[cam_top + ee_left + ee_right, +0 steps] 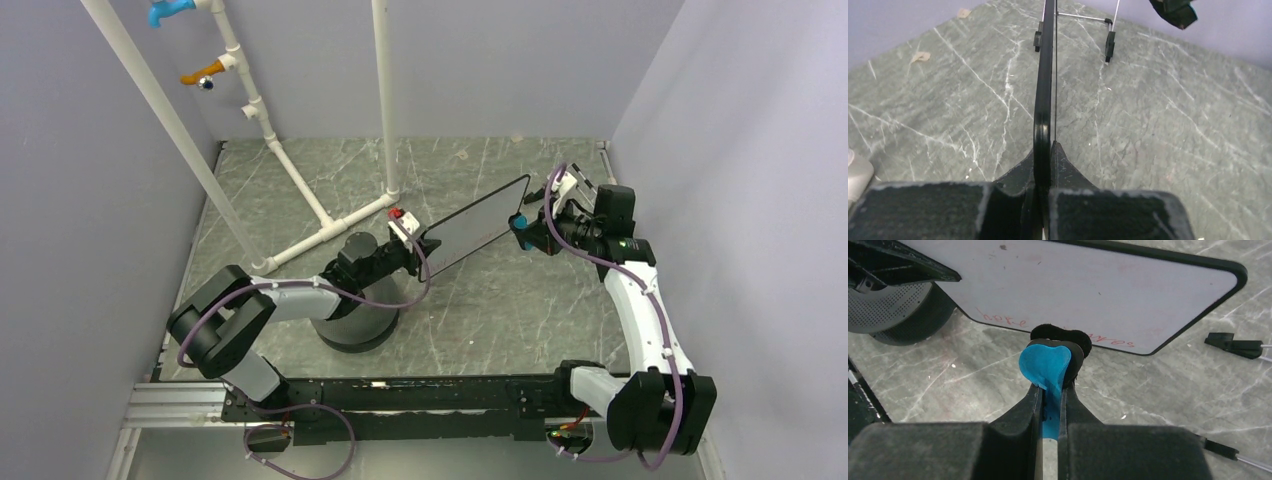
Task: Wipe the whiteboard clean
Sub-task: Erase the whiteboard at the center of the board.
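Observation:
The whiteboard (478,224) is held up off the table, tilted, its white face toward the top camera. My left gripper (413,246) is shut on its left end. Seen from the left wrist, the board (1044,75) is edge-on, clamped between the jaws of the left gripper (1048,152). In the right wrist view its white face (1088,285) carries faint red handwriting (1108,340) along the lower edge. My right gripper (1050,387) is shut on a blue-and-black eraser (1047,362), whose black felt touches that lower edge. From the top, the right gripper (525,230) is at the board's right end.
A black round perforated disc (355,320) sits under the left arm and also shows in the right wrist view (893,305). A white pipe frame (300,190) stands at the back left. Small black clips on thin wire (1233,345) lie on the marble table (500,310). Walls close in on both sides.

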